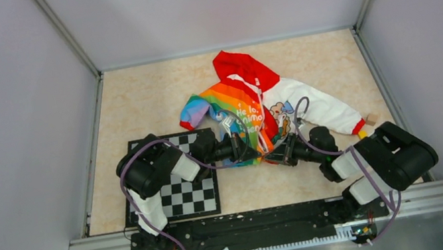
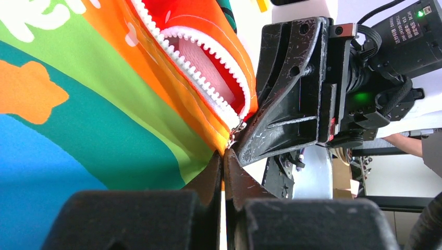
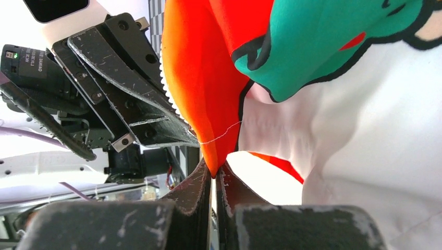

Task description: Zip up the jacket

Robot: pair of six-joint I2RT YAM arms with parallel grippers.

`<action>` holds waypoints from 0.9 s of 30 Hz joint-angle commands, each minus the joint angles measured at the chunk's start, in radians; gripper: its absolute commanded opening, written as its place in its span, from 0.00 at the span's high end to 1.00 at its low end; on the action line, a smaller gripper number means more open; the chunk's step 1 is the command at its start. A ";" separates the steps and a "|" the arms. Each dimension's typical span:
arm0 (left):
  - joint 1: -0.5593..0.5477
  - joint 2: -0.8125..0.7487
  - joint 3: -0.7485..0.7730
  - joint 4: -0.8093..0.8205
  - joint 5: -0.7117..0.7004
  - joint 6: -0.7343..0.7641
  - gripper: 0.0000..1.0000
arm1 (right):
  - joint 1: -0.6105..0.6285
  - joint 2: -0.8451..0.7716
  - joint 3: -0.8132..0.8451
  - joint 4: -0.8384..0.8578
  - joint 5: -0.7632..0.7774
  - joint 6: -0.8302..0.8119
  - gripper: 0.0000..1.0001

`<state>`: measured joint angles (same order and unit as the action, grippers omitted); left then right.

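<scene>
The jacket lies crumpled mid-table, red hood at the far end, rainbow half on the left and white cartoon half on the right. My left gripper is shut on the rainbow half's bottom hem, its tips pinching just below the zipper's lower end. The white zipper stands apart in a V above that pinch. My right gripper meets it from the right and is shut on a red-orange fold of the jacket's lower edge. The two grippers almost touch.
A black-and-white checkerboard mat lies under the left arm. Grey walls close in the table on three sides. A metal rail runs along the near edge. The white sleeve with a red cuff reaches toward the right arm.
</scene>
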<state>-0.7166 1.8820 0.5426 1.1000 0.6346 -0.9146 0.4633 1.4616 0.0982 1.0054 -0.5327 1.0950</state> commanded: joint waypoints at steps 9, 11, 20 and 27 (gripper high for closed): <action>-0.014 -0.019 0.012 0.008 -0.013 0.029 1.00 | 0.015 -0.151 0.136 -0.509 -0.029 0.157 1.00; -0.018 -0.026 0.014 -0.008 -0.023 0.037 1.00 | 0.015 -0.186 0.154 -0.593 -0.012 0.199 1.00; -0.031 -0.036 0.032 -0.061 -0.032 0.058 1.00 | 0.014 -0.363 0.289 -1.026 0.098 0.335 1.00; -0.052 -0.067 0.030 -0.091 -0.054 0.091 1.00 | 0.008 -0.304 0.352 -1.039 0.070 0.411 1.00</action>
<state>-0.7532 1.8687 0.5579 1.0115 0.5938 -0.8635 0.4686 1.1213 0.3717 0.0265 -0.4580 1.4410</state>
